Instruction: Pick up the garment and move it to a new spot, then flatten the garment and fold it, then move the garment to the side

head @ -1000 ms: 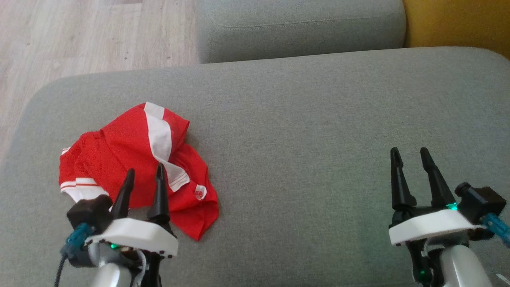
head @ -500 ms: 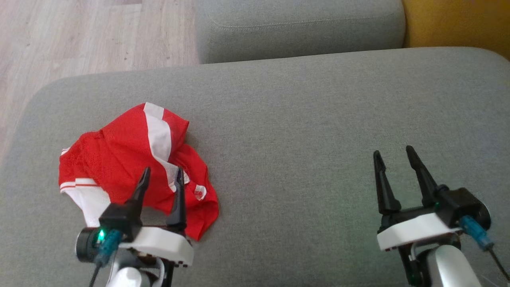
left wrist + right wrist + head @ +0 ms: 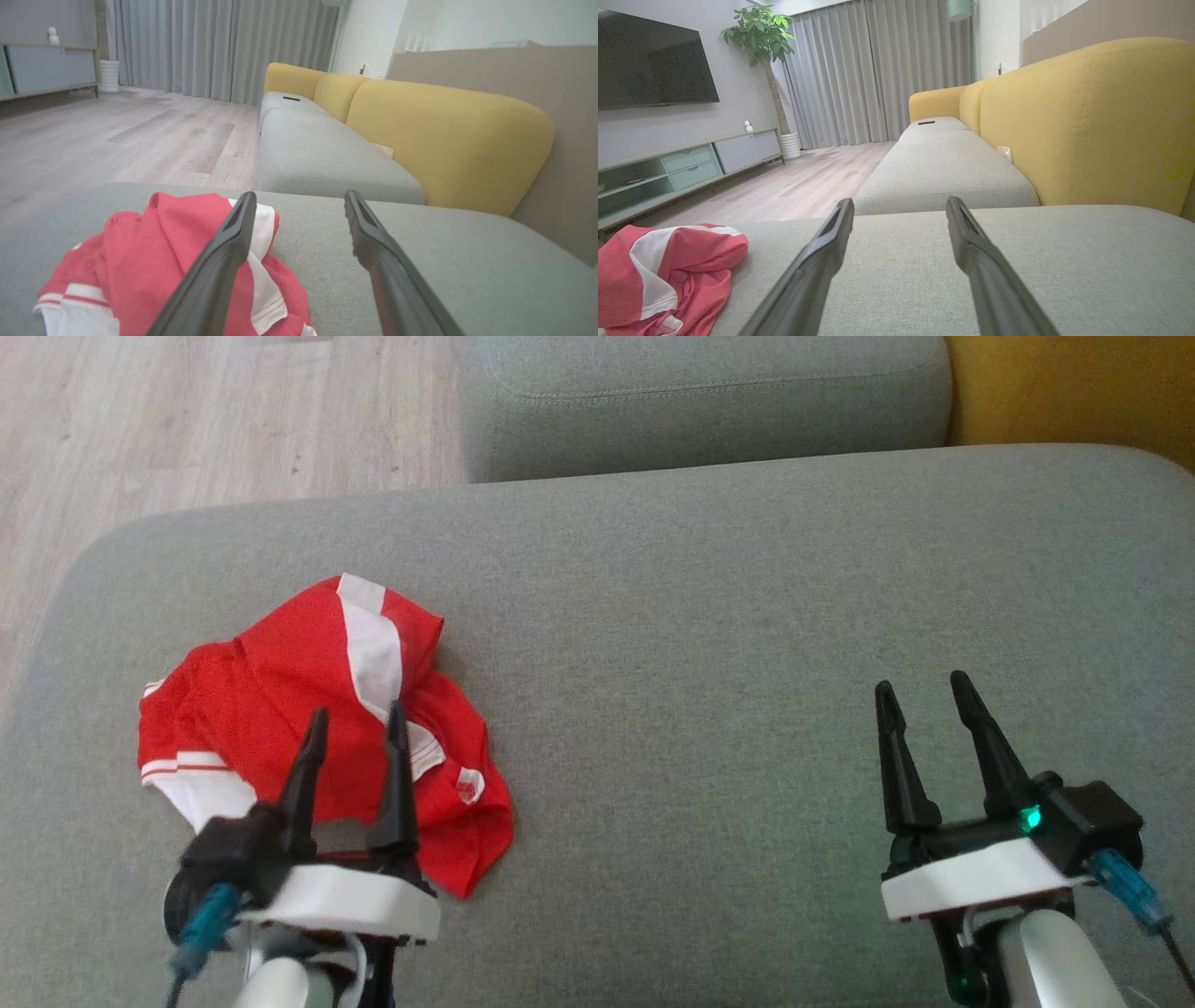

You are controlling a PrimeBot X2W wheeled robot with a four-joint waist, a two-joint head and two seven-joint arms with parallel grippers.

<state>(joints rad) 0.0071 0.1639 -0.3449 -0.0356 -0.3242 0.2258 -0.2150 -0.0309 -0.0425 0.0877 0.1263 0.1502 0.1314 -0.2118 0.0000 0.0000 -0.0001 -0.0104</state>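
Grey woven seat [image 3: 700, 663] carries everything. Nearest, the left fingers [image 3: 397, 775] stand spread, gripping nothing, poised over the near edge of the garment [image 3: 252, 709]; whether they touch it cannot be told. The right fingers [image 3: 894, 756] are likewise spread and gripping nothing, over bare cushion well apart to the right. The garment, red with white bands, lies crumpled in a heap on the seat's left part. Beyond: a second grey cushion [image 3: 700, 401], wood floor [image 3: 187, 420], yellow backrest [image 3: 1074, 392].
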